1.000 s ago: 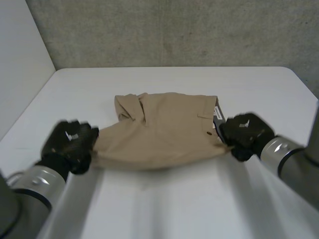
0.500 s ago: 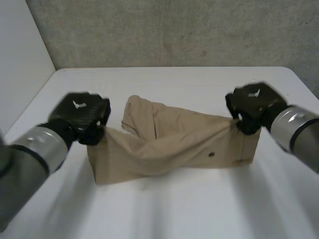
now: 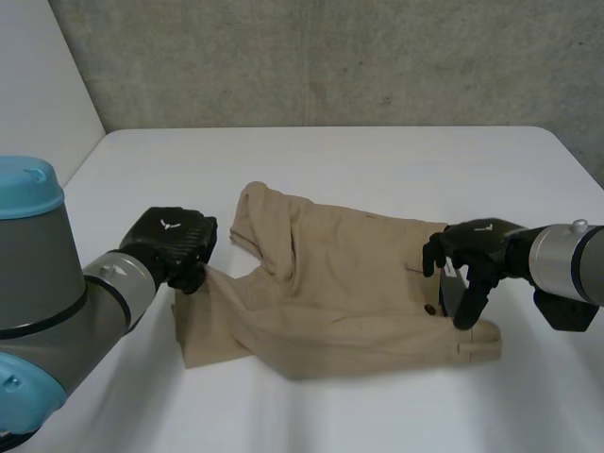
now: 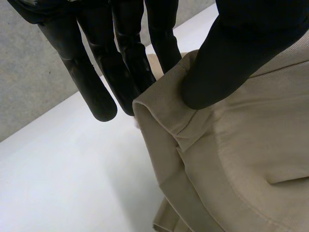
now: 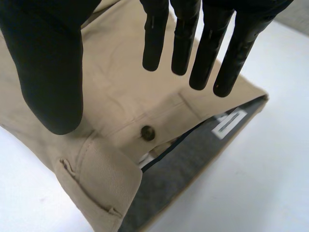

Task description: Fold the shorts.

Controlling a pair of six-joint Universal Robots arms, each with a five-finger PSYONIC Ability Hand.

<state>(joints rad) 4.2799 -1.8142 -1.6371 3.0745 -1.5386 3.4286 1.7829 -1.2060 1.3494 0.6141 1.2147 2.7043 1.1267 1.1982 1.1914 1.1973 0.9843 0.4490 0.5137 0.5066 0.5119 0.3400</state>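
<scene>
Left hand [image 3: 171,242] pinches shorts [image 3: 342,285]; right hand [image 3: 470,255] open.

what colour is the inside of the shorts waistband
Dark grey: the lining inside the tan cotton shorts, clearest in the right wrist view.

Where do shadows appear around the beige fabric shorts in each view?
Head view: the beige fabric shorts cast a faint shadow on the white table along their near edge. Left wrist view: shade under the shorts' fold. Right wrist view: shade in the waistband gap beside the dark round button.
</scene>
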